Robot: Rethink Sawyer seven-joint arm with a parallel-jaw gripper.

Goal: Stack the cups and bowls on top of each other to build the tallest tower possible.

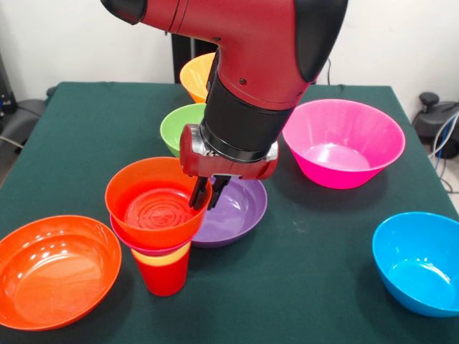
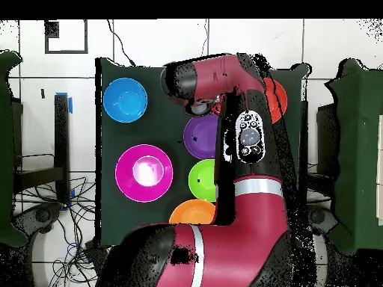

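The tower (image 1: 159,236) stands left of centre in the front view: a red cup (image 1: 165,278) as base, a yellow cup (image 1: 162,259) nested in it, a crimson-pink bowl (image 1: 136,246) above, and an orange-red bowl (image 1: 153,204) on top. My gripper (image 1: 208,192) comes down from above at the top bowl's right rim. One finger is inside the bowl, the other outside, shut on the rim. In the overhead view my arm hides the tower and the gripper.
Loose bowls lie around: orange (image 1: 57,279) (image 2: 277,99) front left, purple (image 1: 237,211) (image 2: 199,136) behind the tower to the right, green (image 1: 181,126) (image 2: 202,179), light orange (image 1: 198,75) (image 2: 191,214), magenta-pink (image 1: 343,143) (image 2: 143,173), blue (image 1: 419,261) (image 2: 125,99).
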